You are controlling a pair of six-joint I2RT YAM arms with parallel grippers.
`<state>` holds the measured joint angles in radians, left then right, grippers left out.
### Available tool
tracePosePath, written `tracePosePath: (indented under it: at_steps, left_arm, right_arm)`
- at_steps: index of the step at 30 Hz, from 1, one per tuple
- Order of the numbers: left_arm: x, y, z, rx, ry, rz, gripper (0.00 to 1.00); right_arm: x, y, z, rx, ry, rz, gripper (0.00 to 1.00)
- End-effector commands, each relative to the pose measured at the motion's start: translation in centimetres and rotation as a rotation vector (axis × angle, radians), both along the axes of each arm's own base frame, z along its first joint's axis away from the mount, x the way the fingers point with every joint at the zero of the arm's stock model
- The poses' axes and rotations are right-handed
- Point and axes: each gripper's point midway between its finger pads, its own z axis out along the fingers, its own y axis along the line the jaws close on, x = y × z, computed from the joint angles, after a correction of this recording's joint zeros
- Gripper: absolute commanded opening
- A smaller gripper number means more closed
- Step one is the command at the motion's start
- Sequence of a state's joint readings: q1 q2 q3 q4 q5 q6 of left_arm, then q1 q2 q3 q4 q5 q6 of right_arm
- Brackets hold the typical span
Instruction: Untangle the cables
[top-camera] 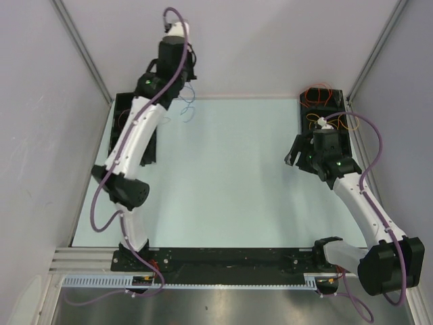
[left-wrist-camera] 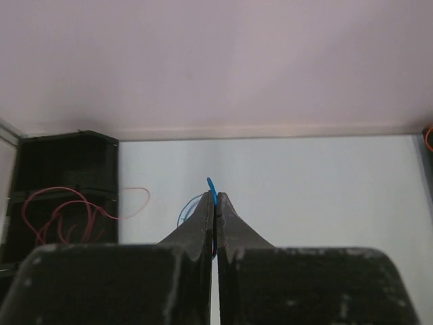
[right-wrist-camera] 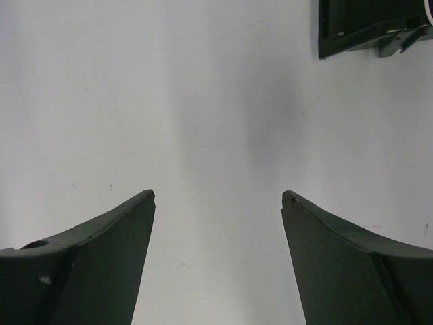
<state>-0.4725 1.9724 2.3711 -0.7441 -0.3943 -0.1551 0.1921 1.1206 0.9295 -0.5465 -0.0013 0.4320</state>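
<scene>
My left gripper [top-camera: 187, 80] is raised near the far left of the table. In the left wrist view the gripper [left-wrist-camera: 215, 196] is shut on a thin blue cable [left-wrist-camera: 212, 187], whose loop [top-camera: 188, 105] hangs below the jaws above the table. A red cable [left-wrist-camera: 64, 210] lies in loops in the black left tray [left-wrist-camera: 64, 159], one loop spilling over onto the table. Orange cables [top-camera: 321, 95] lie tangled in the black right tray [top-camera: 346, 139]. My right gripper [top-camera: 292, 156] is open and empty just left of that tray; in the right wrist view the gripper [right-wrist-camera: 218, 196] is over bare table.
The pale table [top-camera: 230, 176] is walled by grey panels at the back and sides. The left tray [top-camera: 123, 112] sits partly under the left arm. A corner of the right tray [right-wrist-camera: 365, 27] shows in the right wrist view. A black rail [top-camera: 223, 261] runs along the near edge.
</scene>
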Motion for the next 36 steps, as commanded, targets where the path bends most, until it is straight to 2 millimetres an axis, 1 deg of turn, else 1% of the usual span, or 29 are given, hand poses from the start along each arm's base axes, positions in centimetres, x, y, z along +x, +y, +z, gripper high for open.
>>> tracePosePath:
  at_steps: [1,2,4,5,8,9,11,12,14,16,17,18,19,20,21,23,24,26,27,29,30,32,36]
  left_arm:
    - [-3.7,6.2,9.0,-0.02,-0.177,0.103,0.0]
    - [-4.8,7.4,10.7,-0.027,-0.212,0.121,0.0]
    - [-5.6,9.7,12.2,-0.036,-0.248,0.169,0.0]
    - [-6.6,10.6,13.4,-0.051,-0.272,0.186,0.0]
    - [-7.7,12.9,14.5,-0.055,-0.303,0.24,0.0]
    - [-8.4,13.6,14.8,-0.056,-0.314,0.261,0.0]
    - [-9.0,14.8,14.9,-0.049,-0.319,0.288,0.0]
    - [-9.4,15.3,14.8,-0.047,-0.318,0.3,0.0]
    - [-9.5,16.4,14.4,-0.032,-0.312,0.326,0.0]
    - [-9.7,17.6,13.6,-0.018,-0.3,0.349,0.0]
    - [-9.6,17.9,13.3,-0.019,-0.296,0.354,0.0]
    - [-9.3,18.2,12.4,-0.014,-0.279,0.361,0.0]
    - [-9.5,18.9,12.4,-0.016,-0.284,0.376,0.0]
    - [-9.5,19.2,12.2,-0.022,-0.283,0.381,0.0]
    - [-9.2,20.0,11.5,-0.019,-0.274,0.396,0.0]
    - [-9.0,20.5,11.0,-0.035,-0.267,0.401,0.0]
    - [-8.9,21.2,10.5,-0.036,-0.254,0.418,0.0]
    - [-8.5,21.6,9.7,-0.045,-0.235,0.424,0.0]
    - [-8.3,22.1,9.4,-0.047,-0.229,0.437,0.0]
    - [-8.3,22.6,9.1,-0.052,-0.229,0.448,0.0]
    - [-8.1,22.9,8.4,-0.049,-0.215,0.458,0.0]
    - [-7.8,23.3,7.8,-0.047,-0.211,0.469,0.0]
    - [-6.8,24.7,5.3,-0.033,-0.157,0.496,0.0]
  right_arm:
    - [0.4,0.4,0.4,0.016,-0.026,0.024,0.8]
    - [0.4,0.5,0.3,0.019,-0.023,0.025,0.8]
    - [0.5,0.5,0.3,0.024,-0.027,0.026,0.8]
    - [0.4,0.6,0.2,0.025,-0.023,0.028,0.8]
    - [0.4,0.7,0.1,0.027,-0.02,0.032,0.8]
    - [0.4,0.7,0.2,0.028,-0.021,0.034,0.8]
    - [0.3,0.7,0.1,0.027,-0.02,0.036,0.8]
    - [0.4,0.7,0.1,0.029,-0.021,0.035,0.8]
    - [0.3,0.8,0.1,0.028,-0.019,0.038,0.8]
    - [0.2,0.8,0.1,0.03,-0.018,0.039,0.8]
    - [0.3,0.8,0.2,0.03,-0.022,0.038,0.8]
    - [0.2,0.8,0.0,0.03,-0.018,0.039,0.8]
    - [0.2,0.8,0.0,0.031,-0.017,0.04,0.8]
    - [0.2,0.8,0.0,0.032,-0.016,0.041,0.8]
    - [0.2,0.8,-0.1,0.032,-0.017,0.041,0.8]
    - [0.2,0.8,-0.2,0.033,-0.014,0.043,0.8]
    - [0.1,0.8,-0.2,0.031,-0.013,0.044,0.8]
    - [0.1,0.8,-0.2,0.03,-0.013,0.042,0.8]
    - [0.1,0.8,-0.3,0.03,-0.012,0.043,0.8]
    - [0.1,0.8,-0.3,0.031,-0.014,0.042,0.8]
    - [0.1,0.8,-0.2,0.032,-0.016,0.044,0.8]
    - [0.1,0.8,-0.4,0.031,-0.01,0.042,0.8]
    - [0.1,0.9,-0.4,0.032,-0.01,0.045,0.8]
